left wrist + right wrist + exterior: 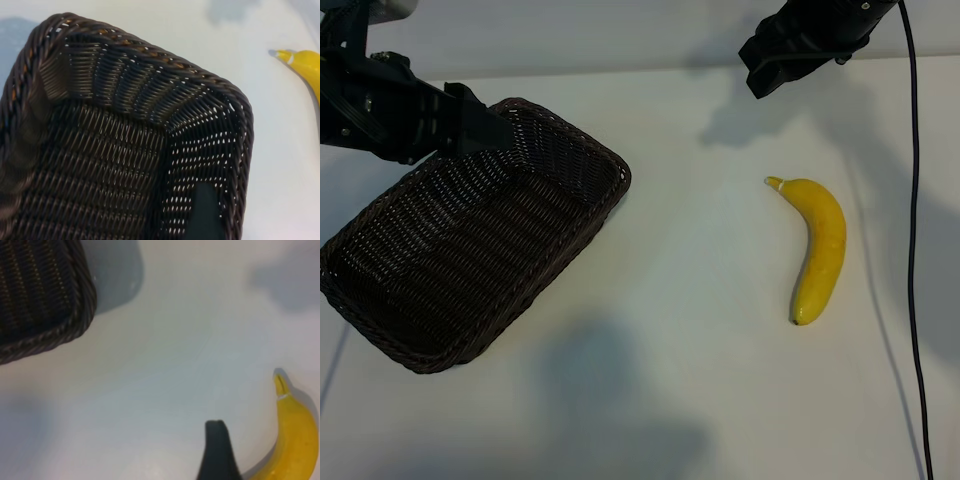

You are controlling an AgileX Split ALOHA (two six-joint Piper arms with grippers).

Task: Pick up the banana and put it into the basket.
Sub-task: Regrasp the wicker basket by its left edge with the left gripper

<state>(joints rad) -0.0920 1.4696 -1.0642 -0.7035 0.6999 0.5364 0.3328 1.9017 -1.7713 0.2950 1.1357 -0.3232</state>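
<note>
- The banana (817, 248) lies alone on the white desk (690, 330) in the right half of the exterior view, stem tip toward the upper left, blunt end toward the bottom. It is well apart from the basket (380, 310), which fills the left half.
- The right tool (790, 55) hangs at the top of the exterior view, above the banana's stem end and not touching it. It holds nothing. One dark finger (217, 450) shows in the right wrist view just beside the banana; how wide the tool stands I cannot tell from the pictures.
- The left tool (470, 125) sits at the upper left, over the basket's far rim. It looks wide open; whether it touches or holds the rim I cannot tell.
- The right tool is still while the left tool moves by the basket, with nothing lifted yet.
- To pick up the banana well, I would bring the right tool down over the thick middle of the banana, fingers across its width, not at the thin stem. A grip near the middle should keep the smooth, curved fruit from swinging or slipping.
- The basket is empty, with low sloping sides, so a lengthwise drop should fit.
- The desk is plain, white and matte, with soft shadows of the arms. A black cable (912, 200) runs down the right edge, clear of the banana.
</note>
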